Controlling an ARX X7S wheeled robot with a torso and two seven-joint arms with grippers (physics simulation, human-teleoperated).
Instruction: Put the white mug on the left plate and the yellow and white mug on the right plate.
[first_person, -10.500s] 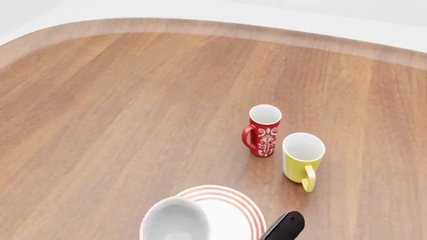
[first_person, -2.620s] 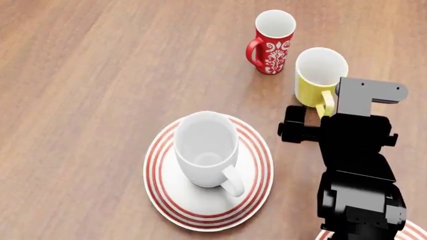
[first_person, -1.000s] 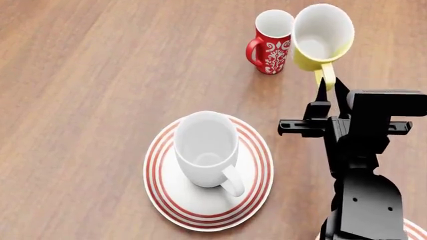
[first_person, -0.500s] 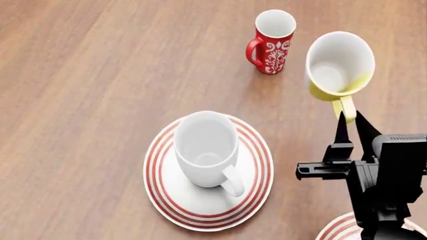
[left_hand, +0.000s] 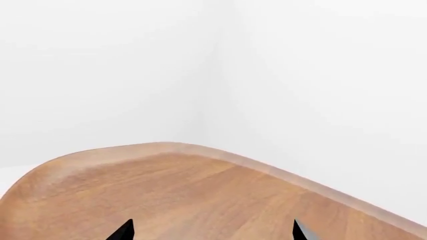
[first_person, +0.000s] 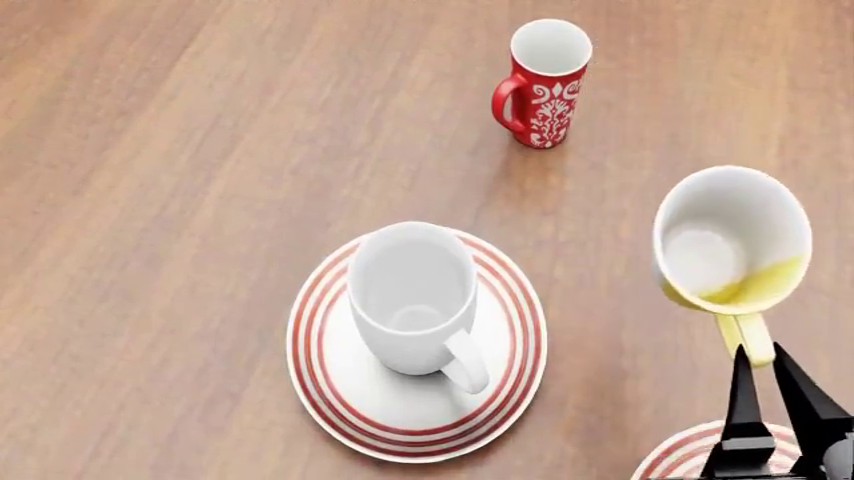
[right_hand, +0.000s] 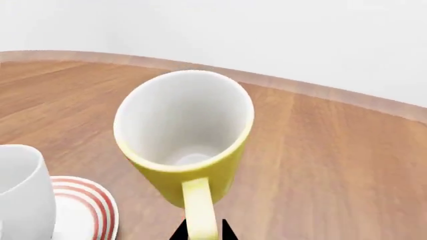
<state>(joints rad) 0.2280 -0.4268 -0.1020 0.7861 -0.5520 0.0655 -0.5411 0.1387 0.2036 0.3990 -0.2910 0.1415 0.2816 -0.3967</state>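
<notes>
Yellow mug: small yellow and white mug (first_person: 731, 245), rigid glazed ware, likely light, slick; hangs tilted above the wooden worktop (first_person: 200, 150).
Hold: right claw (first_person: 770, 392) pinches its thin handle (right_hand: 200, 212), prone to swing.
Right plate: red-ringed white plate (first_person: 687, 455) just below.
White mug: large glossy white mug (first_person: 414, 297) sits on left red-ringed plate (first_person: 327, 375).
Left claw: (left_hand: 210, 230) tips apart, empty.

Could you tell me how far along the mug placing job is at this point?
The white mug sits on the left plate: done. The right gripper holds the yellow mug by its handle, in the air. Left: setting it on the right plate, barely visible at the frame's bottom edge.
</notes>
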